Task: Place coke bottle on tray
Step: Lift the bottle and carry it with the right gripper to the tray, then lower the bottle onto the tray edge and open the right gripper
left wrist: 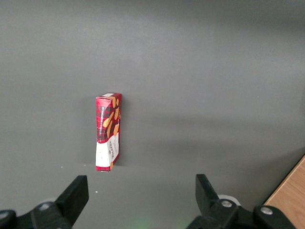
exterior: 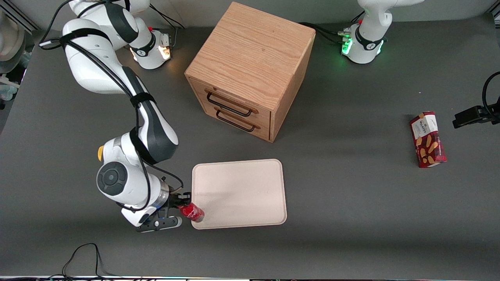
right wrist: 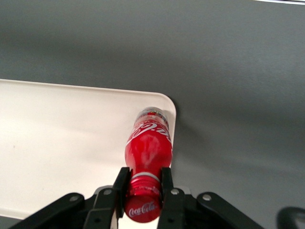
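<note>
The coke bottle (exterior: 192,211) is small and red with a red cap, white script and a clear base. My right gripper (exterior: 183,203) is shut on its neck, just under the cap, and holds it tilted over the corner of the tray nearest the front camera at the working arm's end. The tray (exterior: 242,187) is flat, cream-beige, with rounded corners and a low rim. In the right wrist view the bottle (right wrist: 147,148) points away from the gripper (right wrist: 144,183), its base by the tray's rounded corner (right wrist: 164,102). I cannot tell whether the base touches the tray.
A wooden drawer cabinet (exterior: 250,66) with two black handles stands farther from the front camera than the tray. A red biscuit box (exterior: 427,139) lies toward the parked arm's end of the table; it also shows in the left wrist view (left wrist: 108,131).
</note>
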`<act>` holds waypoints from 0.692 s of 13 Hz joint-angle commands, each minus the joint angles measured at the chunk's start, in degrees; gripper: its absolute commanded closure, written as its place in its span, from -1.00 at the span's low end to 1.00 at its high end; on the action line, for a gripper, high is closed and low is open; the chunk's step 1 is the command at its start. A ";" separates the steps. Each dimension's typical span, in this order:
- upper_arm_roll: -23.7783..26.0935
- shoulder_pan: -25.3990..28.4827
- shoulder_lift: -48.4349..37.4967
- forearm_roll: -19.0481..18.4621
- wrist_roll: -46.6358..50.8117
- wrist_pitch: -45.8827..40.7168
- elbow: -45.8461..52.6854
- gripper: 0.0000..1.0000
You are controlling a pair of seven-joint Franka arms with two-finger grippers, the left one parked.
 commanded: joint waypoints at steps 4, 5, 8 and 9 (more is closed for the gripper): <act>0.32 0.89 1.42 -0.33 -0.65 -0.13 2.32 0.26; 0.32 0.80 1.42 -0.33 -0.48 -0.04 1.62 0.04; 0.23 0.45 1.34 -0.15 -0.65 2.15 1.35 -1.00; 0.23 0.28 1.25 -0.15 -0.65 2.16 1.35 -1.00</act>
